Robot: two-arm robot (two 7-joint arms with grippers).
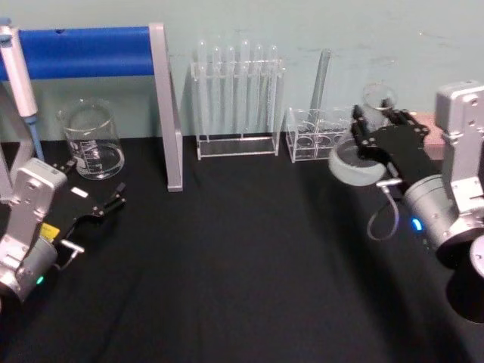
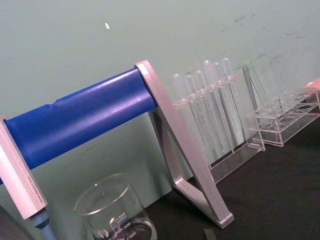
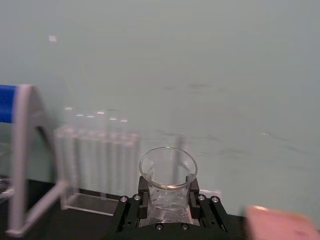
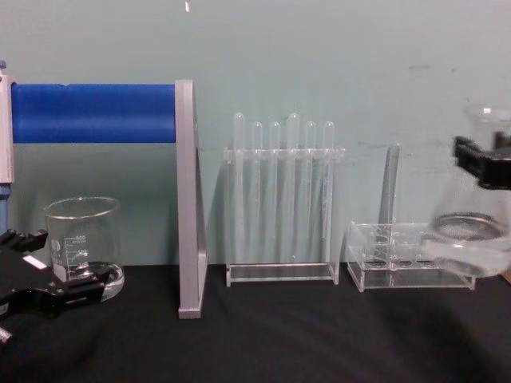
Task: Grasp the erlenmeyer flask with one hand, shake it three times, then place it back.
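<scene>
My right gripper (image 1: 380, 119) is shut on the neck of the erlenmeyer flask (image 1: 357, 160), a clear conical flask held in the air at the right of the table, its wide base tipped toward the left. In the chest view the flask (image 4: 469, 227) hangs in front of the small rack, with the black right gripper (image 4: 487, 163) clamped around its neck. The right wrist view looks down on the flask's flared rim (image 3: 168, 169), which sits between the jaws. Low over the black cloth at the near left rests my left gripper (image 1: 113, 200), open and holding nothing.
A glass beaker (image 1: 91, 140) stands at the back left by a blue-barred metal stand (image 1: 162, 106). A rack of tall test tubes (image 1: 237, 98) and a low clear rack (image 1: 314, 136) line the back wall. A pipette (image 1: 19, 76) hangs at far left.
</scene>
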